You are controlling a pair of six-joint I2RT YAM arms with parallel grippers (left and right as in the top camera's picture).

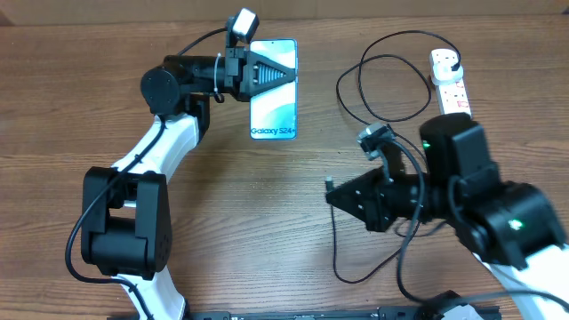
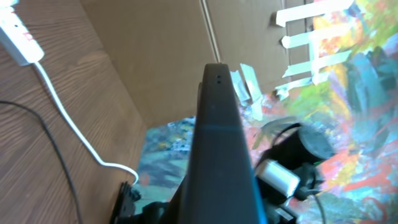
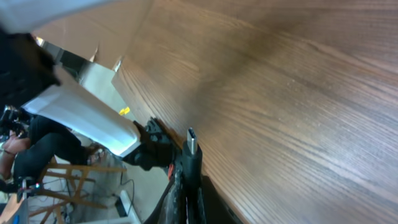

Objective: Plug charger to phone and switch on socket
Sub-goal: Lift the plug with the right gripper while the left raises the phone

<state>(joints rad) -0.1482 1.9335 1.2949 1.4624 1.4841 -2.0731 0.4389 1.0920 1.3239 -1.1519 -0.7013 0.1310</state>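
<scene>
The phone (image 1: 274,102) has a light blue screen facing up with "Galaxy" text at its near short edge. My left gripper (image 1: 286,77) is shut on its far half. In the left wrist view the phone (image 2: 219,143) runs up the middle as a dark slab. The charger is a thin black cable (image 1: 384,82) looping from a black plug (image 1: 454,62) in the white socket strip (image 1: 450,87). My right gripper (image 1: 331,190) is shut on its connector tip (image 3: 191,140), which sticks out past the fingers above the table, well right of and nearer than the phone.
The strip's thick white cord (image 2: 71,127) trails across the wood to the table edge beside a cardboard wall (image 2: 161,56). More black cable (image 1: 338,253) hangs in a loop below my right gripper. Both arms' bulky links stand over the near half of the table.
</scene>
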